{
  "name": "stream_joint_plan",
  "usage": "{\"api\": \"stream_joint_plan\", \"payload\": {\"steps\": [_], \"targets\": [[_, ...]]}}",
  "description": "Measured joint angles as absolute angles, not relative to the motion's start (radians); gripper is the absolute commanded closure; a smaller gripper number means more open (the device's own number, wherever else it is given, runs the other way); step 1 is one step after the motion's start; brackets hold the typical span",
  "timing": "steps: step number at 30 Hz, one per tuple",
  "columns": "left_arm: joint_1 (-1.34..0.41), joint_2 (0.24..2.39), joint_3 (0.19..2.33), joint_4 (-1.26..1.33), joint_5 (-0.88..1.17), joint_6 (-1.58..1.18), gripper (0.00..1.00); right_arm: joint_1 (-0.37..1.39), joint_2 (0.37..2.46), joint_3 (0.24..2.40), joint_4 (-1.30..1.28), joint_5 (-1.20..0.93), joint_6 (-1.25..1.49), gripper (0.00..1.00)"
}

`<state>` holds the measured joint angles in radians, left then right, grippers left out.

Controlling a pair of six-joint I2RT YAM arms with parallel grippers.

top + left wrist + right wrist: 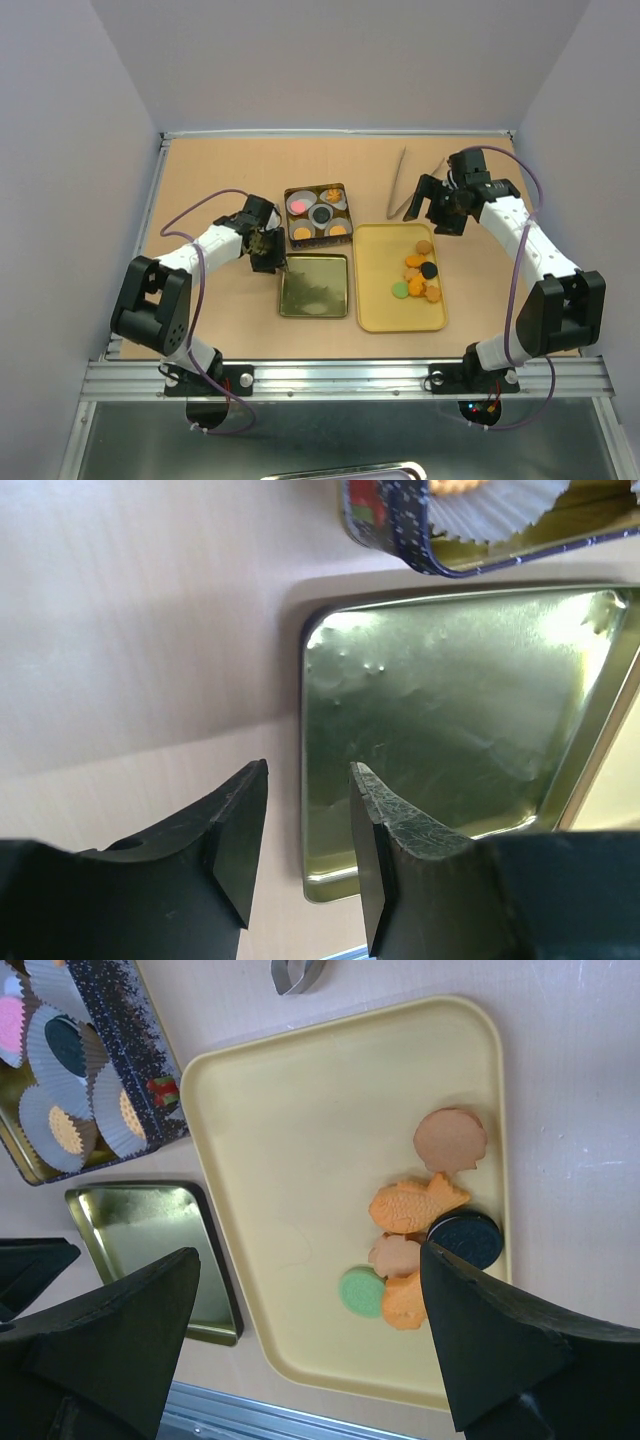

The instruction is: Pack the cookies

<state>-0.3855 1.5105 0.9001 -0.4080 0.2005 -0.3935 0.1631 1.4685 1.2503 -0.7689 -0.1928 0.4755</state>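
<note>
Dark rubbery pads (pixel 240 840) of the left gripper (pixel 308 770) stand half apart astride the left rim of the gold lid (pixel 450 730), gripping nothing that I can see. That lid is thin, glossy metal, square with rounded corners, lying hollow side up on the matte table (pixel 200 180). Just beyond it sits the dark speckled tin (pixel 130 1050), with flat cookies already in its pleated white paper liners (pixel 50 1125). The rest of the cookies (pixel 430 1230) lie huddled and touching on the smooth yellow tray (pixel 300 1160): tan, orange, green and one black disc. The right gripper (pixel 308 1255) hangs spread wide and empty above them, near the metal tongs (pixel 400 185). Packing looks part done. The left seems to be lining up on the lid, and pinching so thin and slick a rim calls for a square, low approach
</note>
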Motion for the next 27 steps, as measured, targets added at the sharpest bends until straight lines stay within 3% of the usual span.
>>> {"api": "stream_joint_plan", "payload": {"steps": [9,12,17,27], "targets": [[-0.429,1.604,0.904,-0.407,0.168,-0.383,0.62,0.163,1.463,1.225,-0.77,-0.187,0.476,0.05],[-0.429,1.607,0.904,-0.403,0.153,-0.383,0.72,0.163,1.453,1.21,-0.77,-0.183,0.477,0.05],[-0.429,1.617,0.91,-0.403,0.147,-0.376,1.0,0.163,1.444,1.208,-0.77,-0.179,0.48,0.05],[-0.429,1.605,0.943,-0.459,0.139,-0.35,1.0,0.163,1.437,1.209,-0.771,-0.209,0.501,0.04]]}}
